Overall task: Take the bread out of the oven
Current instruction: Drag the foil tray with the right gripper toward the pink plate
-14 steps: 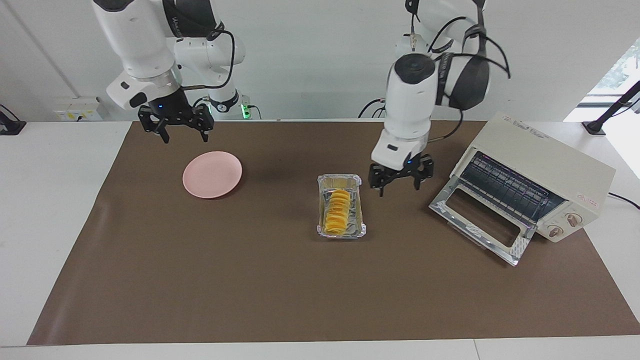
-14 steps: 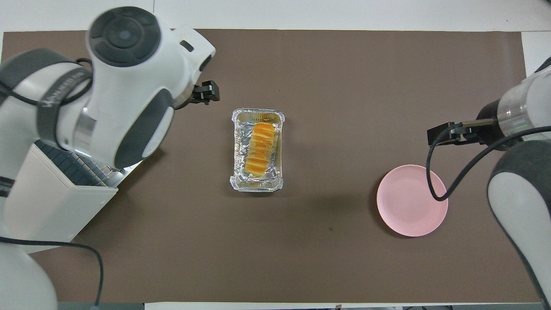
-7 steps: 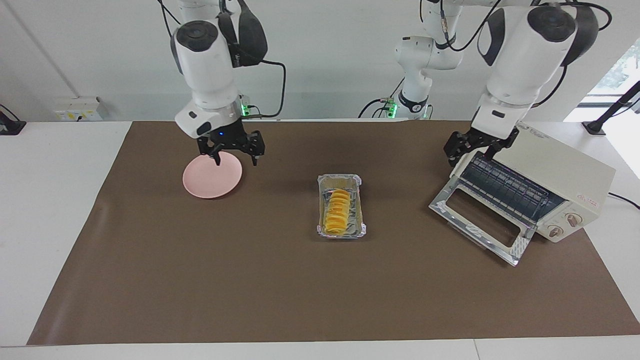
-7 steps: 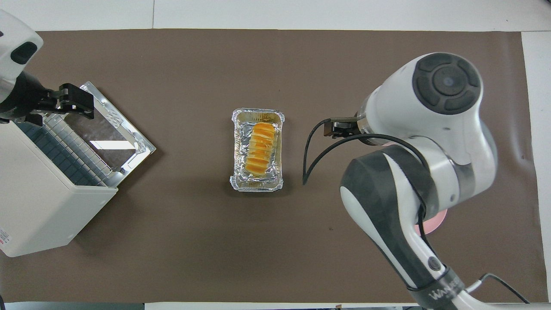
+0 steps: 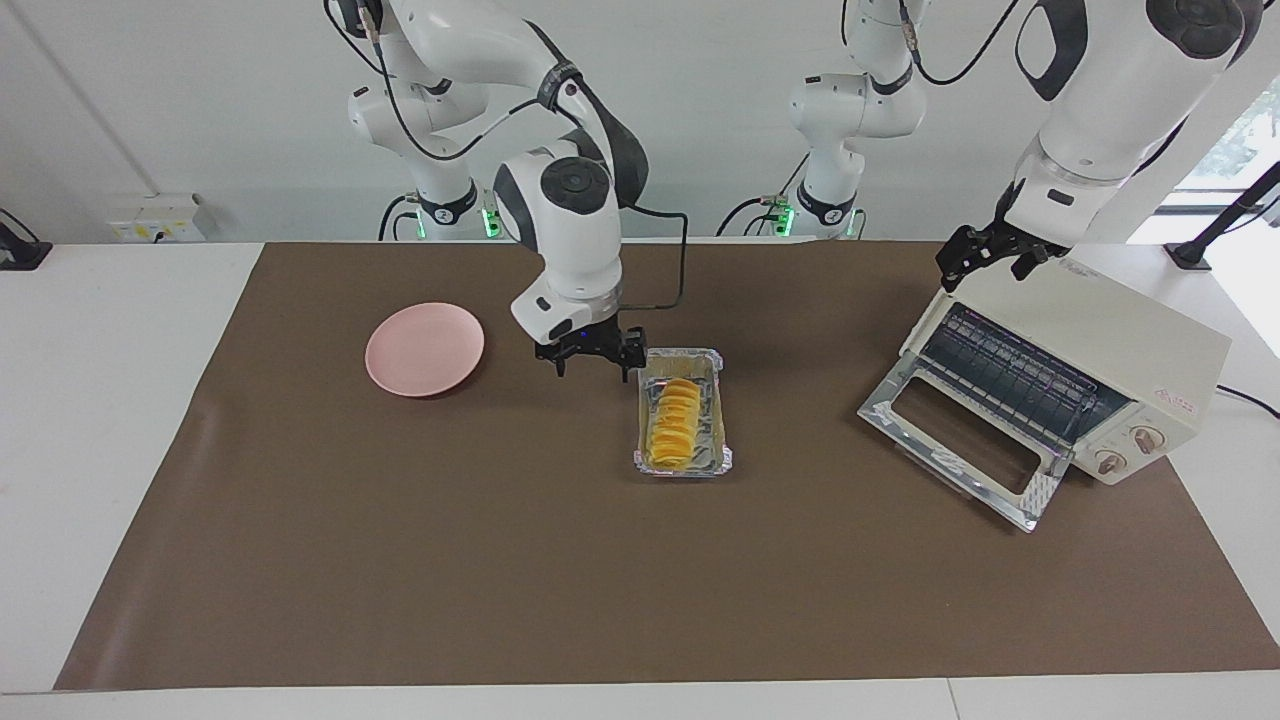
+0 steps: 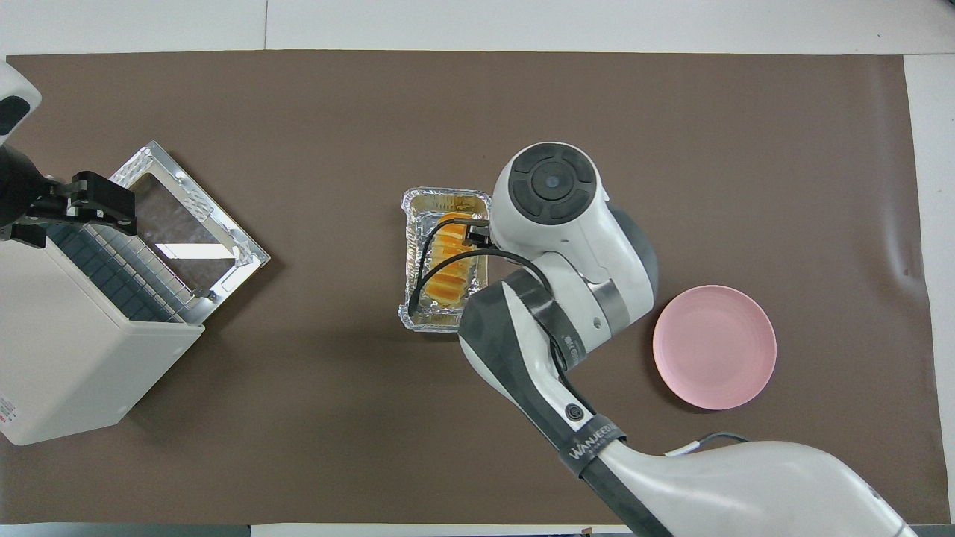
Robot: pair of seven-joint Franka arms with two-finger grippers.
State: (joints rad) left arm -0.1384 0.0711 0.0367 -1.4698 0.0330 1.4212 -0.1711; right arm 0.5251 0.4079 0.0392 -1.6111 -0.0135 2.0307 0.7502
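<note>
Two hands are working over this worktop (image 5: pixel 300 560), and neither is holding anything. Coming in from the plate's end, the right hand (image 5: pixel 597 356) is hanging low with its fingers spread wide, just over the long side of the foil tray (image 5: pixel 712 420) that faces the plate; I judge it is lining up to reach the bread (image 5: pixel 673 422). That loaf is lying lengthwise in the tray at the middle of the brown mat (image 5: pixel 500 600), already out of the oven (image 5: pixel 1100 340). Over the oven's top edge, at the corner farther from the robots, the left hand (image 5: pixel 990 258) is hovering, its fingers apart too, clear of the work. Down on the mat, the oven's glass door (image 5: pixel 960 440) is lying open, showing only a bare wire rack (image 5: pixel 1010 375). Toward the right arm's end, the pink plate (image 5: pixel 425 349) is sitting empty, probably where the bread belongs. Nothing is standing between tray and plate.
</note>
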